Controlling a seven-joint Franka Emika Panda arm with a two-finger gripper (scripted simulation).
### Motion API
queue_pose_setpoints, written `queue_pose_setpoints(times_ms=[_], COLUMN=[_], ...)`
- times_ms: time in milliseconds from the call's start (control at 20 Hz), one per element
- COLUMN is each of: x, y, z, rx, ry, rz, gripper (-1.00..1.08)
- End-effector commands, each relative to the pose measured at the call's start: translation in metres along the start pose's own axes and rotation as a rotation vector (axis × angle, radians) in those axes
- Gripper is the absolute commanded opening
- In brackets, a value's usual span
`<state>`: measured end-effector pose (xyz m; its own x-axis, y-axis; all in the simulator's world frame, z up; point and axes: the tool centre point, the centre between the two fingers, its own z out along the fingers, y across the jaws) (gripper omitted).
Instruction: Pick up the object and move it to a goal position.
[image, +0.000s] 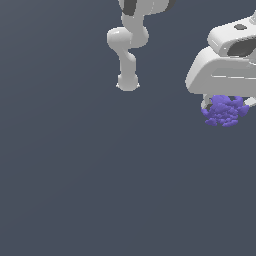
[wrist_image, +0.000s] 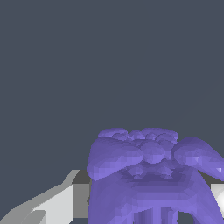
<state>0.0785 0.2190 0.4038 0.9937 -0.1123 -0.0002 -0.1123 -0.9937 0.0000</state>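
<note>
A white robot gripper (image: 226, 106) at the exterior view's right edge pinches the object (image: 225, 111), a small violet-purple cluster of rounded beads like a grape bunch, between its fingers (wrist_image: 52, 203); the cluster bulges out below the hand over a plain dark grey surface (image: 100, 190). No goal marker shows in either view, so how far the carry has to go cannot be told. The likely risk is a slip: the lumpy beads give the finger pads uneven contact, so a quick swing or a loosened pinch could let the cluster twist free and drop.
</note>
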Motion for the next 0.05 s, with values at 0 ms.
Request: queue_pose_setpoints(times_ms=[0], x=[0.0003], y=[-0.0003], z=[-0.0007], rx=[0.000], ry=[0.000], rz=[0.000], gripper=[-1.00])
